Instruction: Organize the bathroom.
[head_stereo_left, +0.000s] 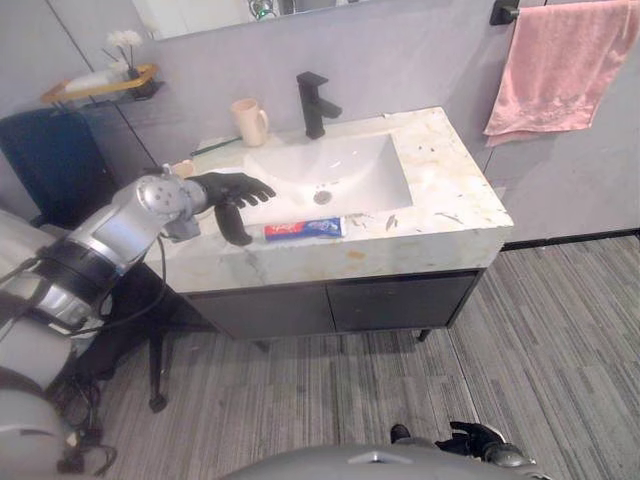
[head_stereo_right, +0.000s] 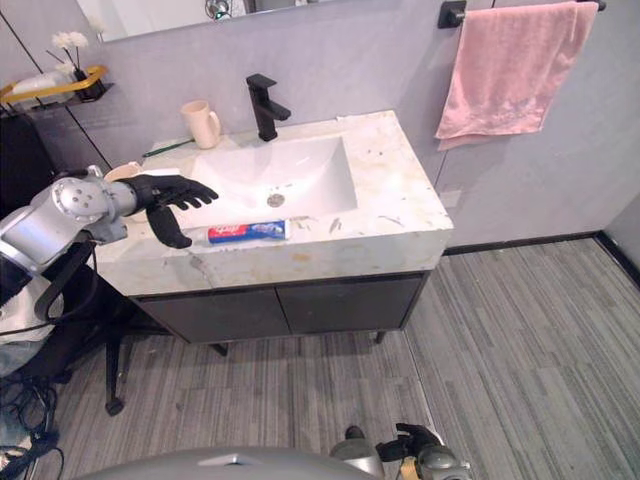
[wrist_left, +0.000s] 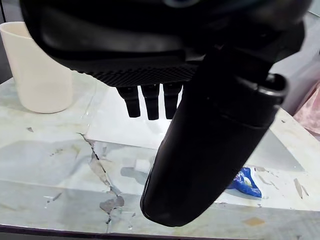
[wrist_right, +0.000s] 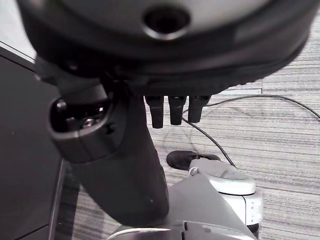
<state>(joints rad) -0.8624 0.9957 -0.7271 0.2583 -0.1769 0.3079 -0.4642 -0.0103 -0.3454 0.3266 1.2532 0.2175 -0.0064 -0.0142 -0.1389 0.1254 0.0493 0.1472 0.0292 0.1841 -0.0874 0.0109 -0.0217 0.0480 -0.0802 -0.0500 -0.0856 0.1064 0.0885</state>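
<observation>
Marble counter (head_stereo_left: 440, 215): left hand (head_stereo_left: 232, 190) open, empty, hovering; toothpaste (head_stereo_left: 303, 229) lies just right of its thumb. Risk: a sideways brush nudges the tube off the front edge.

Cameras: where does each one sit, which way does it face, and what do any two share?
Left eye, on the head: looks down at the counter, toothpaste and open left hand.
Right eye: the same scene from slightly further right.
Left wrist: looks along its open hand at the cup and counter.
Right wrist: looks along the open right hand at the floor.
Shared: the toothpaste appears in three views.
</observation>
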